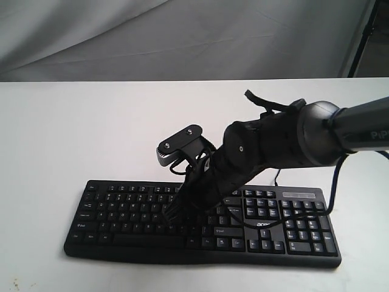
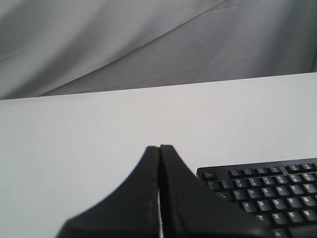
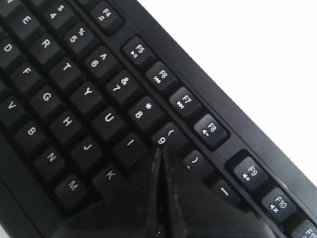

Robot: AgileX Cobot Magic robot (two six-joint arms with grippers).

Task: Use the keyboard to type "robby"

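Right wrist view: right hand (image 3: 159,154) clenched, empty, tip over keyboard (image 3: 64,74) by 9 key. Left hand (image 2: 159,148) clenched too, above table (image 2: 74,148) nr keyboard.

Keyboard (image 1: 121,210) on table (image 1: 91,134), toward front — right end effector (image 1: 172,214) over its middle
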